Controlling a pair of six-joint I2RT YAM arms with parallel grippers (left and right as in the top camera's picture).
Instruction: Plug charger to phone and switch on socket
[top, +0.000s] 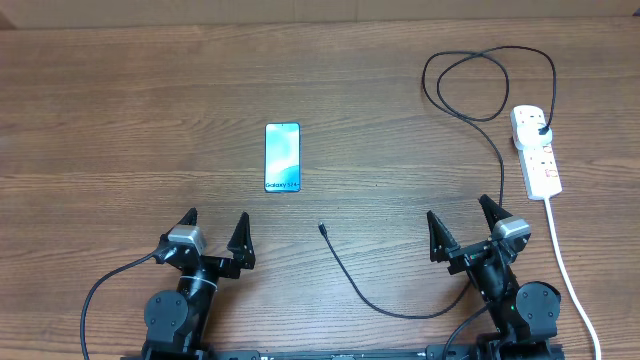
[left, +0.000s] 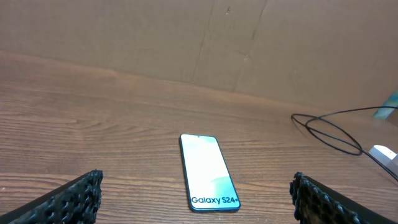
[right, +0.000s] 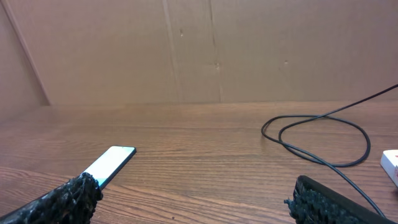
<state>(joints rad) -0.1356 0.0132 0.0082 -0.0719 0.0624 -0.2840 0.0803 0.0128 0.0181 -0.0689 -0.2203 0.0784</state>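
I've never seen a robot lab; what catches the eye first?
The slim smartphone with a light blue-teal screen lies centrally. A long thin black cable loops from near it to the white rectangular power strip at the right. The left end effector and right end effector sit open in the foreground.

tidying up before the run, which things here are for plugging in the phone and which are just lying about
For the job:
- phone
- black charger cable
- power strip, with its thick white cord

Just lying about:
- no loose extras visible on the table
- only the cardboard wall behind
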